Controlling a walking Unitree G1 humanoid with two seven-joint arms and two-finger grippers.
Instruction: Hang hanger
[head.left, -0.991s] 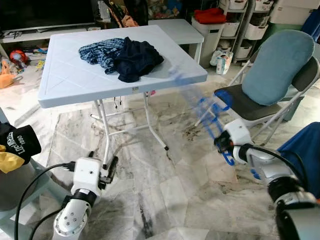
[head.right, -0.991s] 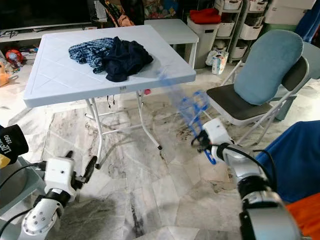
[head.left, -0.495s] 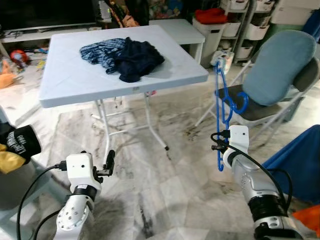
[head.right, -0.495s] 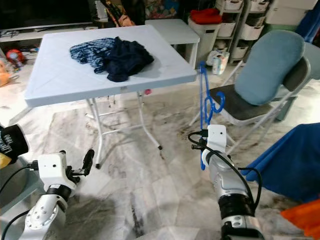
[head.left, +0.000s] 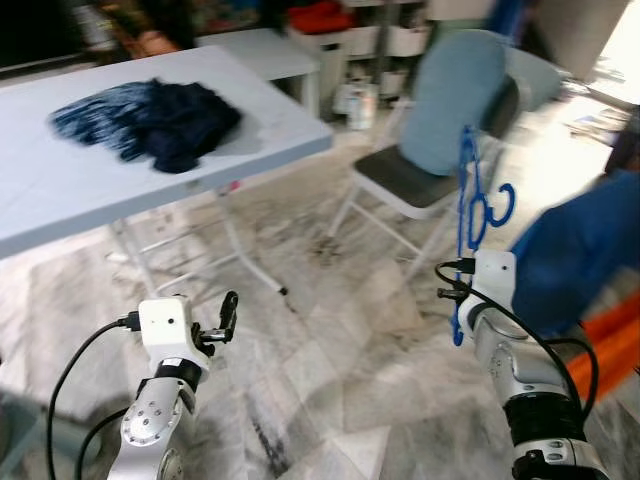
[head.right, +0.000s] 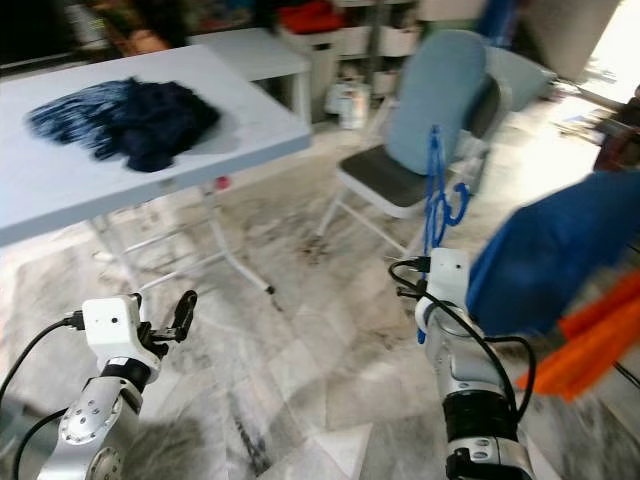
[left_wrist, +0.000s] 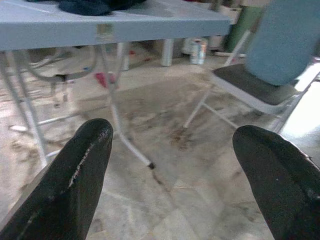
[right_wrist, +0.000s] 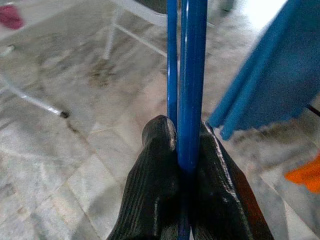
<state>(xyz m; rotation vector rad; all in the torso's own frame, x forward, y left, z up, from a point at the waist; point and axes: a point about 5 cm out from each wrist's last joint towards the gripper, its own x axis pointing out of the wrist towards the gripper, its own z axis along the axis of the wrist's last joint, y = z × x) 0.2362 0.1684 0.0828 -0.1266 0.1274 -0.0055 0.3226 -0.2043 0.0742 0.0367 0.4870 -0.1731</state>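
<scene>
Blue plastic hanger (head.left: 466, 220) stands nearly upright in the right hand (right_wrist: 181, 150), whose two black fingers (right_wrist: 155, 165) are pinched tight on its lower bars. From that grip the hanger rises straight up, its hook (head.left: 503, 203) curling out to the side a little above the hand, and a short length of it hangs just below the hand as well. Behind the hanger, beyond the right hand, is a folding chair (head.left: 420, 175) with a dark seat and a blue-grey cushion (head.left: 445, 95) leaning against its back. To the outer side of the right hand, close by, hangs a blue cloth (head.left: 570, 255), with something orange (head.left: 610, 345) lower down beside it; what either belongs to cannot be made out.

Left hand (head.left: 226, 315) is held low over the marbled tile floor (head.left: 330, 340), its fingers (left_wrist: 75, 185) spread wide apart and holding nothing. Ahead of it and up stands the pale worktop (head.left: 90, 190) on white folding legs (left_wrist: 117, 107), well apart from both hands. On the worktop, far from the right hand, lies a heap of clothes (head.left: 150, 120): a dark navy garment bunched against a blue checked one. Farther back, past the worktop, a second white table (head.left: 260, 50) and some storage shelving (head.left: 380, 40) can be seen, blurred.
</scene>
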